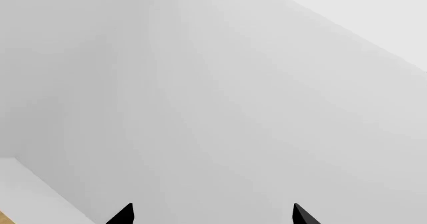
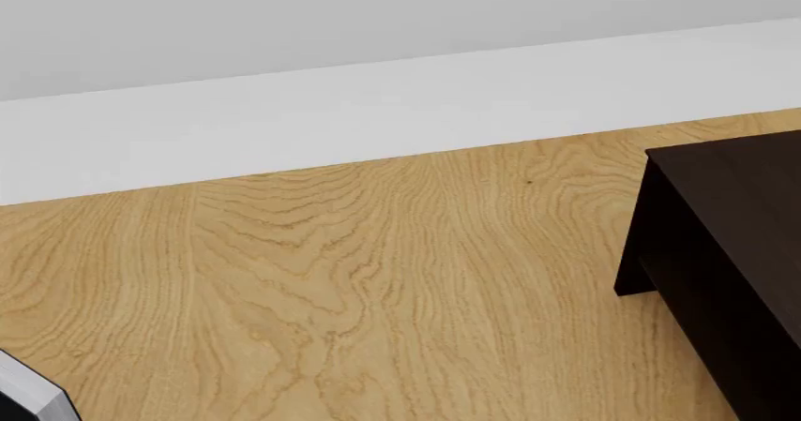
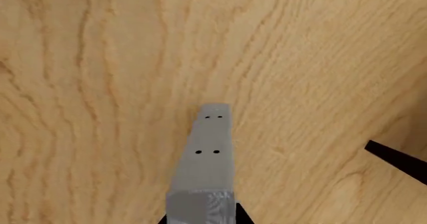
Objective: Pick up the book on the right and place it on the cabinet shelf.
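Missing from every view, the book is lying somewhere off-camera: no books are showing, one cabinet, two end effectors. Moving it blind is risking a knock against that cabinet. The left end effector is hanging released; the right end effector is clenched.

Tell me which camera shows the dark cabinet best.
The head view: the cabinet fills its right edge, showing its top and side. The left wrist view shows only wall. The right wrist view shows the grey book, the wood surface and only a dark edge of the cabinet.
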